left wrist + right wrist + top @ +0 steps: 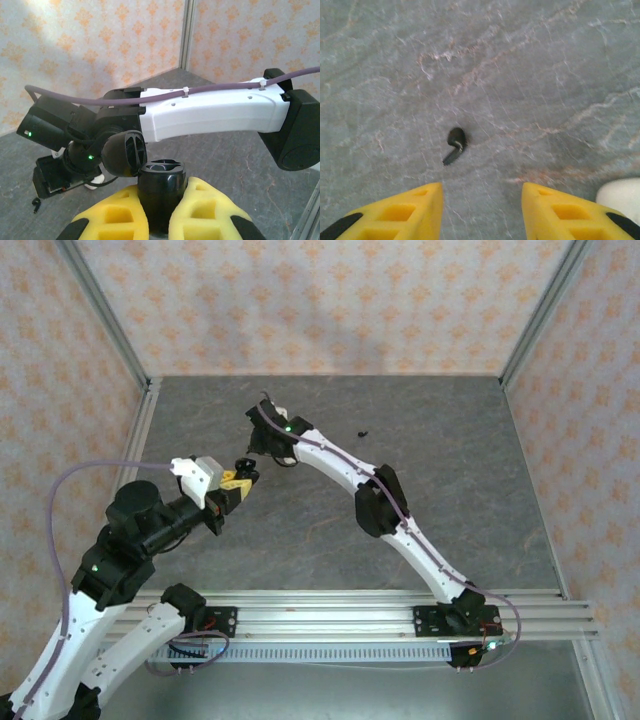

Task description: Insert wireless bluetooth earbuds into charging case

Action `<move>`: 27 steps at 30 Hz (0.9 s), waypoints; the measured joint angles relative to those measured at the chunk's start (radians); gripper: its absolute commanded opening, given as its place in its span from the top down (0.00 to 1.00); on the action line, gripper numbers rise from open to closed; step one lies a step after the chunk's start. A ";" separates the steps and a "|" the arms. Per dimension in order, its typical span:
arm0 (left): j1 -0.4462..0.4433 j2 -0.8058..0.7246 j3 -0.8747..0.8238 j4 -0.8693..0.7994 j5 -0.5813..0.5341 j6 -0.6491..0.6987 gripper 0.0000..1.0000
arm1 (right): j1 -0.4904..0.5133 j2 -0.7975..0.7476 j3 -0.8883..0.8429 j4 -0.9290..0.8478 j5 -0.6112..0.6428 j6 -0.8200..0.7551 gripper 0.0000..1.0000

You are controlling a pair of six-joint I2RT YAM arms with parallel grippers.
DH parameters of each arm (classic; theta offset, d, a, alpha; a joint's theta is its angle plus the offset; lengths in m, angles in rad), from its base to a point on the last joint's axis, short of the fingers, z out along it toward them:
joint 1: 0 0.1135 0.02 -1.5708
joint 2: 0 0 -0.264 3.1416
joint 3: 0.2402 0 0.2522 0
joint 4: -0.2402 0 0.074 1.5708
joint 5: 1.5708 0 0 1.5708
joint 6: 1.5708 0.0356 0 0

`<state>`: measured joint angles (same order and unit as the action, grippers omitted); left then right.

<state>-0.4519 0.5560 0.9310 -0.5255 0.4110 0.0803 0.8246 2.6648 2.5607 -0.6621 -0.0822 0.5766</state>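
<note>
Because the earbud lies loose on the bench just ahead of the right tool and off-centre between its fingers, a closing stroke could flick it aside instead of seizing it. That tool stands partly open and empty; the left tool is clamped on the charging case.

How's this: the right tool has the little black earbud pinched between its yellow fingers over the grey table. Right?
Not pinched. The right tool is open over the grey table, and the little black earbud lies free on it, ahead of the yellow fingers and touching neither. The right wrist view shows this.
</note>
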 measured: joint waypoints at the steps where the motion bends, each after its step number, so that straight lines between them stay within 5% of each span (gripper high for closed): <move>1: 0.000 0.000 -0.004 -0.003 0.000 0.000 1.00 | 0.000 0.002 -0.001 0.022 0.005 0.000 0.55; 27: 0.000 -0.072 -0.023 -0.025 -0.008 0.000 1.00 | 0.014 0.190 0.069 0.357 0.007 0.084 0.56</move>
<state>-0.4519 0.4839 0.9081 -0.5503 0.4026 0.0803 0.8383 2.8548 2.6297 -0.3046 -0.0753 0.6605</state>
